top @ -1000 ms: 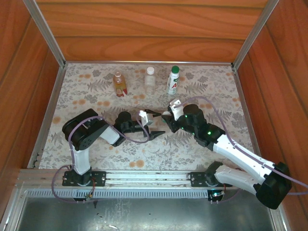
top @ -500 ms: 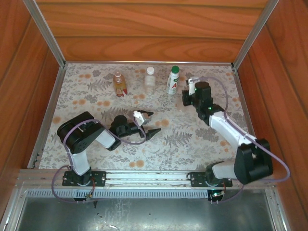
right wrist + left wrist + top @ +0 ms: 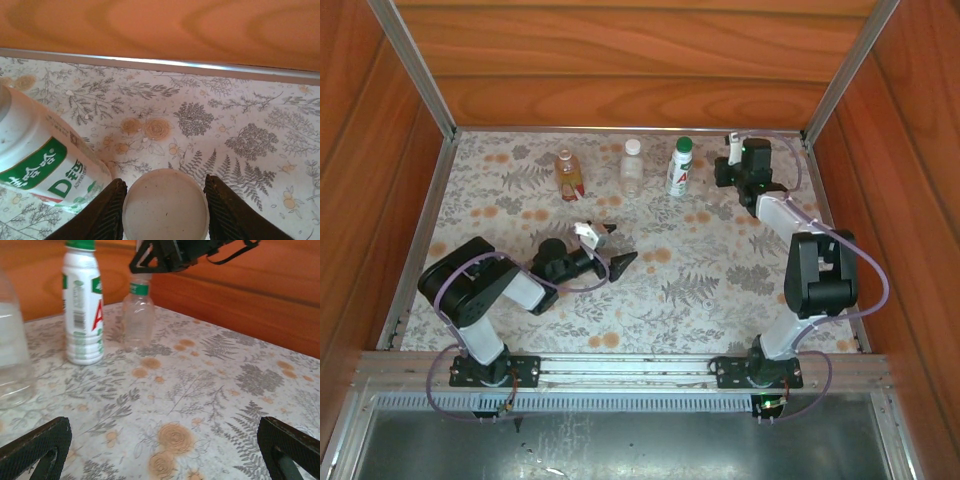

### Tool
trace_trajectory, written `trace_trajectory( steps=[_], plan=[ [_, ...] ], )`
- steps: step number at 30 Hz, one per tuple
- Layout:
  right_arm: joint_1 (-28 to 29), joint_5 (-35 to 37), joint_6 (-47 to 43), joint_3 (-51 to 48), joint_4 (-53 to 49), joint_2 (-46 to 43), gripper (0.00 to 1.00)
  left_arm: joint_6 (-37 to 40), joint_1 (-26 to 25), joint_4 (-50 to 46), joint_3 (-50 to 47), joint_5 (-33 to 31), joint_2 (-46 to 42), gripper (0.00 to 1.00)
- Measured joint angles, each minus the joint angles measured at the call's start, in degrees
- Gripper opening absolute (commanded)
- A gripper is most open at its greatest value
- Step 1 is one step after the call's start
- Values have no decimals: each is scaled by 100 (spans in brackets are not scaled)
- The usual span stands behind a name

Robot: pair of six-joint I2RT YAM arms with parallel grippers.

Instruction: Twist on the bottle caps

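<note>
When viewed from above, three bottles in a row near the back of the floral-patterned surface (image 3: pixel 720 300), all upright and well apart from one another: amber plastic bottle with a red label (image 3: pixel 567 173) on the left, larger clear plastic bottle (image 3: pixel 633 170) in the middle, white plastic bottle with green and red print (image 3: pixel 679 170) on the right. Fourth one, smaller clear plastic bottle with a green neck band (image 3: pixel 138 315), upright beyond the white bottle toward the back right corner, near the wooden back wall (image 3: pixel 640 60). Four bottles in all, two of them clear.

Caps, counted:
- One dark green screw cap (image 3: pixel 684 144), seated on the white bottle.
- One white screw cap (image 3: pixel 633 146), on the larger clear bottle.
- One pale round cap (image 3: pixel 166 200), flat-topped and faintly speckled, held in the right gripper (image 3: pixel 166 212).
- Top of the amber bottle too small to judge.

Right gripper closed onto the pale round cap from above, a dark finger (image 3: pixel 107 215) pressed against each side of it, directly over the smaller clear bottle. Mouth of that bottle hidden behind the gripper in the left wrist view; contact between cap and neck not discernible.

Left gripper (image 3: pixel 618 247) low over the middle of the surface, spread wide, holding nothing, facing the back right.
</note>
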Motion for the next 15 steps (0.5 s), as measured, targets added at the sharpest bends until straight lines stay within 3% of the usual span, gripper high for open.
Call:
trace_trajectory(
  steps=[7,15],
  plan=[
    [-2,-76,-275,66,-229,-59,77,-332,457,-184,-133,-426,-387,100],
    [76,-457,-442,-136,-531,-1215,89,103,905,-1705,48,-1543,-1478,100]
  ],
)
